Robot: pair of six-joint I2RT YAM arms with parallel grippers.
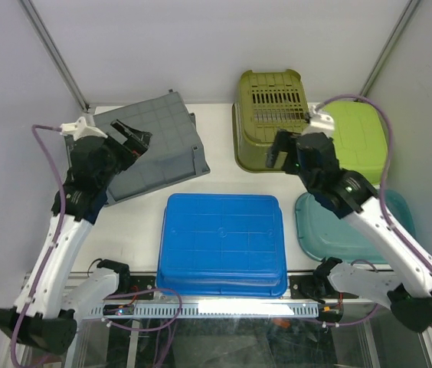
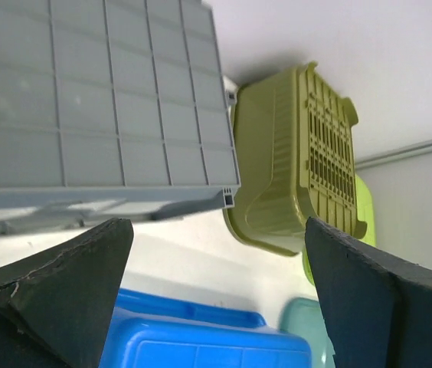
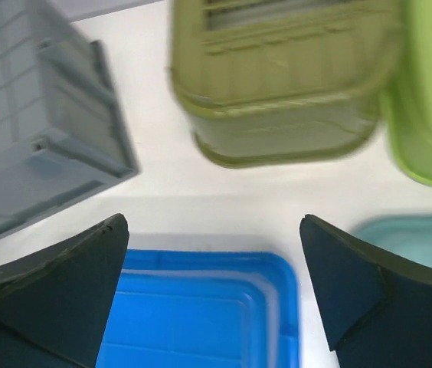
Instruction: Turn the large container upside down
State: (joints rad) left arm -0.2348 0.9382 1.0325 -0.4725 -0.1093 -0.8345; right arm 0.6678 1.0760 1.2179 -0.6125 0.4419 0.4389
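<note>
**Top external view.** The blue container point(image 1: 222, 244) lies at the near centre of the table point(image 1: 220, 172), between the two arm bases, with its gridded face up. The left gripper point(image 1: 133, 139) is above the grey crate point(image 1: 166, 149) at the far left. Its jaws are spread wide and hold nothing. It is well apart from the blue container. The right gripper point(image 1: 281, 149) is at the near edge of the olive basket point(image 1: 270, 115). It is also spread wide and empty, beyond the container's far right corner. A lime tub point(image 1: 358, 130) and a teal tub point(image 1: 338, 230) lie to the right.

**Left wrist view.** Both fingers point(image 2: 63, 299) frame the picture, and the gap between them is clear. The grey crate point(image 2: 101, 100) fills the upper left. The blue container point(image 2: 201, 345) shows at the lower edge, beneath the left gripper point(image 2: 214, 230) and not touching it. The olive basket point(image 2: 292, 176) is beyond it.

**Right wrist view.** The right gripper point(image 3: 212, 230) is fully spread with nothing between its fingers point(image 3: 354, 291). The blue container point(image 3: 201, 314) lies directly below the gap and is not touched. The grey crate point(image 3: 40, 130), the olive basket point(image 3: 277, 92), the lime tub point(image 3: 430, 100) and the teal tub point(image 3: 415, 238) surround it.
</note>
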